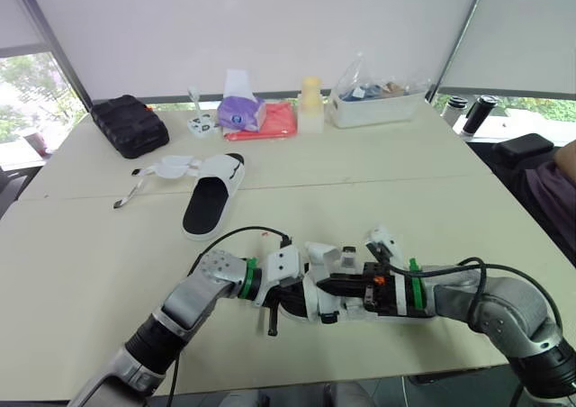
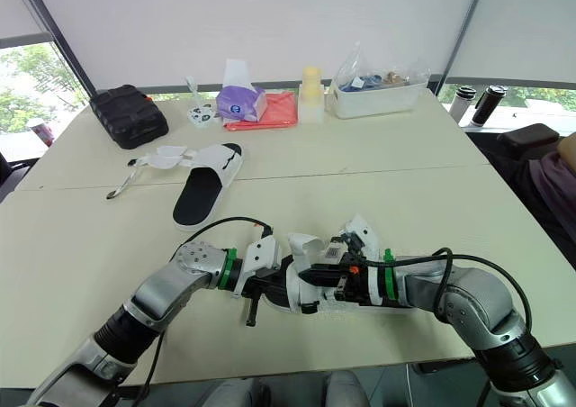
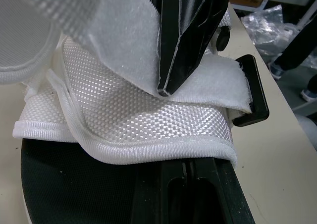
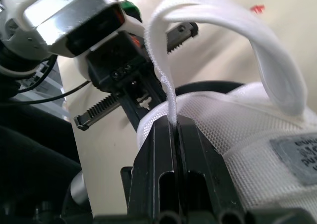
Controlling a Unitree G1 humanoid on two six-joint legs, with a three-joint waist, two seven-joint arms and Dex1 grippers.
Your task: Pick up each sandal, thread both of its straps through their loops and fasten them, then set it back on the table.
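White with a black footbed, the far sandal lies flat on the table. It is well beyond the left gripper's jaws and off to their left. Its loose straps are spread open to one side.

Nearer, by the table's front edge, the left gripper comes in from the left. Its jaws look closed together on the woven white flap of the near sandal, with the flap's bound edge lying across their tips. This sandal sits between the two grippers, its black footbed showing below the left jaws.

Just past those jaws a fuzzy band crosses the flap and ends at a black plastic loop. Whether anything passes through the loop cannot be told.

From the right, the right gripper meets the left one almost tip to tip. Its jaws are pressed tight with the edge of a white strap pinched between them. The strap arches up from the jaws and curves back down to the sandal's mesh upper.
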